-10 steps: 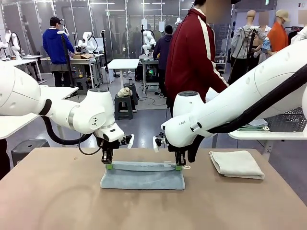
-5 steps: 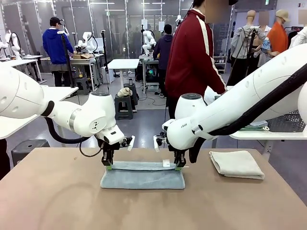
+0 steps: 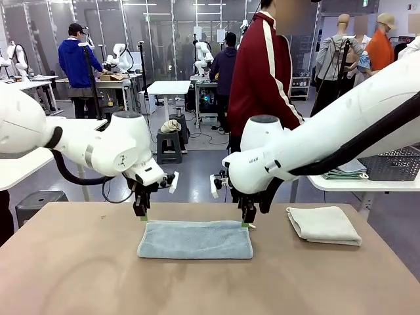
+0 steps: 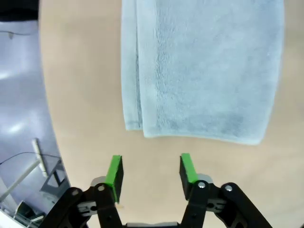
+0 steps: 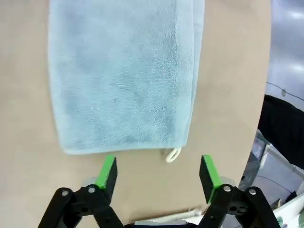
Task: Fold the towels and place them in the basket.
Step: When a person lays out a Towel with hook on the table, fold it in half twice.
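A second ago both pincers gripped the far edge of the light blue towel (image 3: 195, 239). Now the left pincer (image 3: 142, 216), left of centre, hangs partly open and empty above its far-left corner. The towel lies folded flat mid-frame on the tan counter (image 3: 72, 275). The right pincer (image 3: 248, 224), spread wider, holds nothing at the far-right corner. A folded cream-white towel (image 3: 323, 225) lies at right. Beyond, a person (image 3: 262, 79) in a red jacket stands in a lab room. The right wrist view picks out a small loop (image 5: 173, 154) at the blue towel's corner.
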Robot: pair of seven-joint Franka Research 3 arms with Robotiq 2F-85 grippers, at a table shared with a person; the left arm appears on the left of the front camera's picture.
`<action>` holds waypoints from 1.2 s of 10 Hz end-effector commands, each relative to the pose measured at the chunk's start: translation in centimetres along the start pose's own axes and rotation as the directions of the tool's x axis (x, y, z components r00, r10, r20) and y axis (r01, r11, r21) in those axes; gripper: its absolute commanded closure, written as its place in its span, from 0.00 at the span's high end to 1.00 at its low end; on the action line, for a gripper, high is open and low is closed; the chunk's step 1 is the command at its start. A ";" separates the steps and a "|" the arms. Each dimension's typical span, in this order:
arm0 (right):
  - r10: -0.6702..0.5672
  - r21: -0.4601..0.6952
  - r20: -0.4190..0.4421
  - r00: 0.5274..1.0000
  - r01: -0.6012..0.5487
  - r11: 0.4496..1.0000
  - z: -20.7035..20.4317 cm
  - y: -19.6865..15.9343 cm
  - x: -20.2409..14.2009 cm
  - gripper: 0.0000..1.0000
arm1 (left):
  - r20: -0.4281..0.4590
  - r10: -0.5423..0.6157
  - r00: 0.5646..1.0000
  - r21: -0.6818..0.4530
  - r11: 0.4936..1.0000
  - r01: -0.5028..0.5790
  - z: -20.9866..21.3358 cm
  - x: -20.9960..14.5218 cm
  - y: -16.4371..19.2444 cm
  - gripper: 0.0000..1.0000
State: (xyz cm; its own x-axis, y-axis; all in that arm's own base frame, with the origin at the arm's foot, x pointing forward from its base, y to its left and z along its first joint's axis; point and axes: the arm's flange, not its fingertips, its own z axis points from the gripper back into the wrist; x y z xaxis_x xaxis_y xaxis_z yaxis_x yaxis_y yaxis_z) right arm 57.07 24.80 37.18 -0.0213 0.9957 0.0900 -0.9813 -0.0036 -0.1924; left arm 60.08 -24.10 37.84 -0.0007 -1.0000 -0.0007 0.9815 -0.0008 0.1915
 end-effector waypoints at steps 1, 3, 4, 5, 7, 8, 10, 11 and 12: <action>-0.138 0.067 0.054 0.989 0.134 0.989 6.6 3.2 -0.4 0.90 | 0.103 0.015 0.995 -0.016 1.000 -0.014 5.5 -2.8 -3.7 0.78; -0.447 0.080 0.164 0.879 0.440 0.894 10.9 6.5 -0.3 0.90 | 0.239 0.023 0.971 0.012 1.000 -0.027 8.8 -5.3 -6.9 0.78; -0.558 0.094 0.204 0.804 0.552 0.829 12.2 8.0 -0.3 0.90 | 0.286 0.024 0.958 0.028 0.999 -0.034 9.8 -6.4 -8.4 0.78; -0.687 0.108 0.202 0.698 0.681 0.724 12.9 9.6 0.1 0.90 | 0.323 0.034 0.946 0.048 0.997 -0.052 10.6 -7.6 -9.7 0.78; -0.856 0.174 0.132 0.500 0.839 0.516 13.3 11.3 0.4 0.90 | 0.379 0.045 0.924 0.093 0.992 -0.086 11.2 -10.0 -11.5 0.78; -0.903 0.225 0.063 0.424 0.876 0.427 13.0 11.6 0.4 0.90 | 0.399 0.052 0.916 0.110 0.989 -0.104 11.3 -11.3 -12.1 0.78; -0.966 0.303 -0.115 0.232 0.934 0.188 12.1 10.4 -0.7 0.90 | 0.434 0.049 0.899 0.148 0.981 -0.125 11.5 -13.7 -13.2 0.78; -0.978 0.320 -0.123 0.171 0.939 0.124 12.1 9.9 -1.4 0.90 | 0.453 0.045 0.890 0.165 0.977 -0.133 11.4 -14.4 -13.5 0.78; -0.984 0.359 -0.116 0.137 0.929 0.087 12.3 9.5 -2.3 0.90 | 0.474 0.042 0.880 0.175 0.975 -0.140 11.2 -15.2 -13.8 0.78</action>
State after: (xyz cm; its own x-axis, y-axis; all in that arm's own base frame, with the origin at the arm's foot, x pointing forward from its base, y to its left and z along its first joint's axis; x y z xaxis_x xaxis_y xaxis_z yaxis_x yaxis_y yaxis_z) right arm 44.66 21.42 46.02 0.9737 0.2135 0.0796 -0.2279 0.9097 0.3472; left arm 44.98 -9.30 47.05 -0.0104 -0.9006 0.4345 0.9356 0.1446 0.3220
